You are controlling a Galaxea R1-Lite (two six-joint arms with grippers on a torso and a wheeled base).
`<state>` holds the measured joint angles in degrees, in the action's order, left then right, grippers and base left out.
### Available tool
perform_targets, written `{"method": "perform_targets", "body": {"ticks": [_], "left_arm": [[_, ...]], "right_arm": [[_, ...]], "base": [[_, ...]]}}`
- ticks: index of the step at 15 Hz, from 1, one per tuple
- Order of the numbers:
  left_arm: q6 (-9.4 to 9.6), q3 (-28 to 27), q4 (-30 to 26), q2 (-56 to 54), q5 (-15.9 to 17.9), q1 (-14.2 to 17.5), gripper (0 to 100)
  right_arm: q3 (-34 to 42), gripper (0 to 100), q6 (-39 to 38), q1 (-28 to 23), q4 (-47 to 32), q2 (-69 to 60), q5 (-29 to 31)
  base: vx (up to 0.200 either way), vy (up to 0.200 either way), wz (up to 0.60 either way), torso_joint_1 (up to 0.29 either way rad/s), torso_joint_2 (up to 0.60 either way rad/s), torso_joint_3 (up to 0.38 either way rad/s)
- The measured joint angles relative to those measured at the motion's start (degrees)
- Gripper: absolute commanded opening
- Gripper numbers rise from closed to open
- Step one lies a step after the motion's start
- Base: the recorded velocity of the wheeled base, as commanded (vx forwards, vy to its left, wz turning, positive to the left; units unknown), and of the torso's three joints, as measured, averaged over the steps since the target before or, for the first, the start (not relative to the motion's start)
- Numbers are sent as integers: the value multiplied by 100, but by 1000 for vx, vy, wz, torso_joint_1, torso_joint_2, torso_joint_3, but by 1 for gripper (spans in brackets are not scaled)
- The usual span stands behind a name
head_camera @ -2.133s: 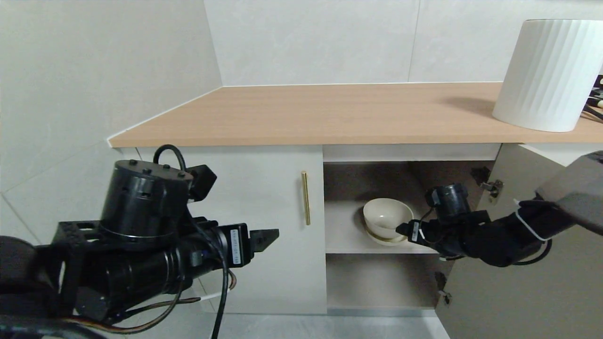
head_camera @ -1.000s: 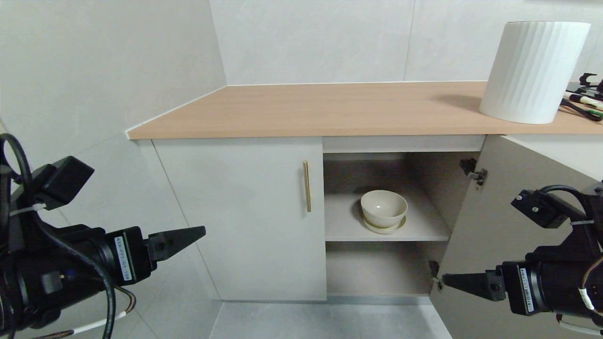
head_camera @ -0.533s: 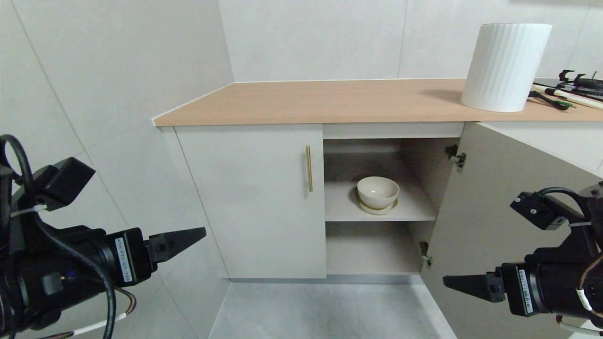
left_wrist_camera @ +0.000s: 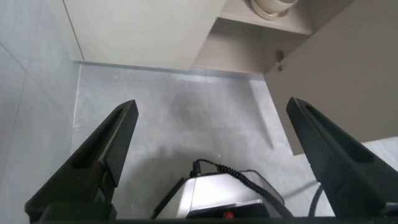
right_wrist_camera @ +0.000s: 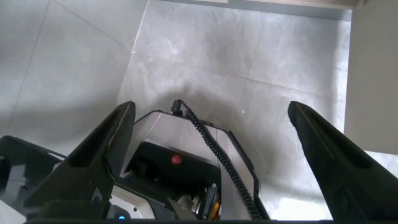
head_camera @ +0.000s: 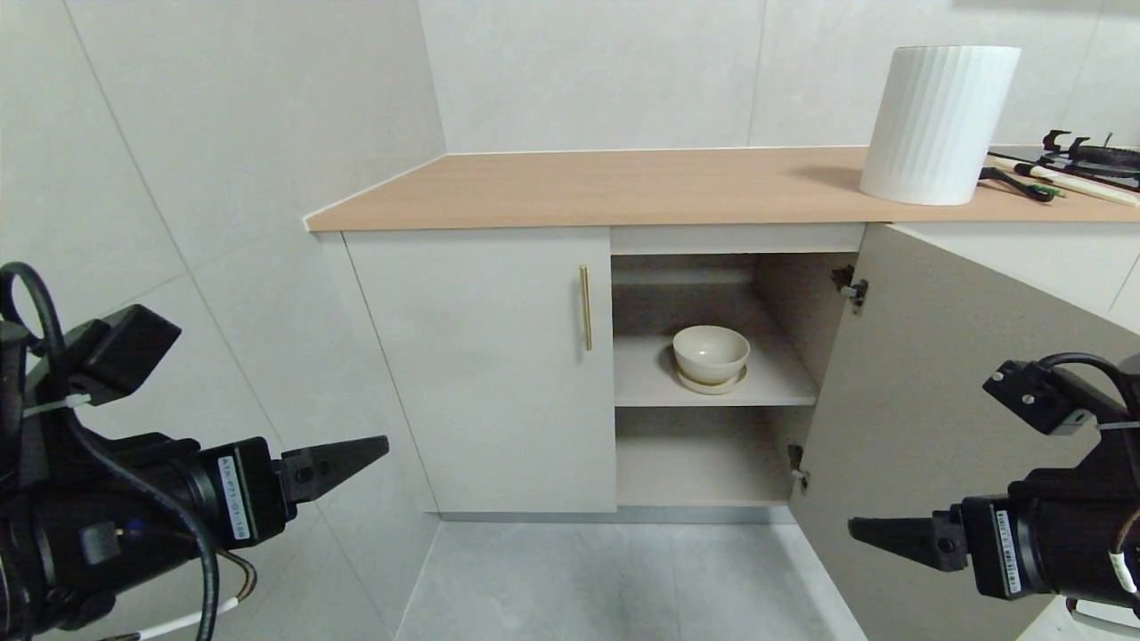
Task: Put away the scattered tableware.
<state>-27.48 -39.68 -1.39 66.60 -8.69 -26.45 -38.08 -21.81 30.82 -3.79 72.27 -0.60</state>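
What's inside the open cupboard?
Inside the cupboard, a cream bowl sits on a small plate on the upper shelf. The bowl covers most of the plate, and the closed door hides whatever is behind it.

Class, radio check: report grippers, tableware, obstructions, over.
Left gripper open, empty. Right gripper open, empty. Cream round bowl on cream saucer, upper cabinet shelf. Grey cabinet door open beside right gripper.

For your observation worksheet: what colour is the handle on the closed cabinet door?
The handle is a brassy gold, best seen in the head view.
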Motion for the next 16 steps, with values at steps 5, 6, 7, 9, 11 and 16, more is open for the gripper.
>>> {"method": "perform_targets", "body": {"ticks": [5, 6, 7, 9, 11, 16], "left_arm": [[6, 7, 6, 18, 2, 0, 100], [6, 7, 6, 24, 0, 0, 100], [6, 5, 5, 24, 0, 0, 100], [6, 7, 2, 27, 0, 0, 100], [6, 5, 11, 22, 5, -4, 100], [6, 5, 9, 16, 0, 0, 100]], "right_arm": [[156, 100, 2, 38, 21, -83, -13], [176, 100, 0, 51, 2, -83, 0], [179, 100, 2, 62, -17, -94, 5], [206, 100, 9, 60, -135, -110, 49], [212, 100, 16, 62, -329, -113, 229], [199, 100, 304, -240, -595, -55, 511]], "base": [[0, -80, 0, 1, 2, 0], [0, -200, 0, -2, -2, 7], [0, -200, 0, 7, 2, 2], [0, -200, 0, 10, 2, 0], [0, -200, 0, -2, -2, 5], [0, -160, 0, 3, 3, 6]]}}
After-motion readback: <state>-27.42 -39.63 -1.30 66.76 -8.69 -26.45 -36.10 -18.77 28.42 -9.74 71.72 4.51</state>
